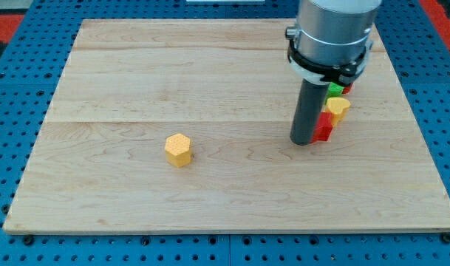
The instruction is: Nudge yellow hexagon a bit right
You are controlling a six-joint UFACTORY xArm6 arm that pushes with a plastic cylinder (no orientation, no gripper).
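The small yellow hexagonal block (178, 150) sits alone on the pale wooden desk (136, 74), left of the middle and toward the view's bottom, with bare wood all around it. My tool is only a straight dark rod with nothing to open or close, and it holds nothing; my tip (303, 142) rests on the desk well apart from the hexagon, off to the view's right, just beside a small cluster of a red block (324, 128), another yellow block (338, 108) and a green block (334, 89) half hidden behind the rod. To do this step well, I judge the tip should travel round to the view's left of the hexagon, passing above or below it rather than straight through it, so the block is not knocked the wrong way. Then the tip should meet the middle of the hexagon's left face and push rightward only briefly, since a small shift is asked. An off-centre contact would likely spin or skew the block. Leaving the cluster cleanly also matters, as the red block looks almost touching the rod.
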